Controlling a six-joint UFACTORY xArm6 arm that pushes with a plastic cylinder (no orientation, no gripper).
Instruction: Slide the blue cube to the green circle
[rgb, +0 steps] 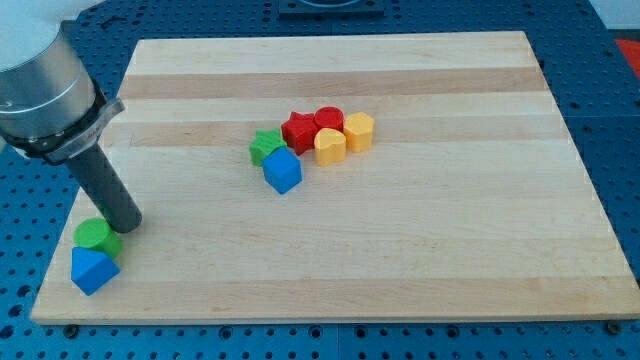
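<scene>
A blue cube (283, 171) lies near the board's middle, just below a green star (265, 146). The green circle (97, 236) sits at the view's lower left, touching a second blue block (94, 270) below it. My tip (126, 224) rests on the board right beside the green circle, on its right side, far to the left of the blue cube.
A cluster right of the green star: a red star (299, 130), a red cylinder (329, 120), a yellow heart (330, 146) and a yellow block (359, 131). The wooden board (400, 250) has its left edge close to the green circle.
</scene>
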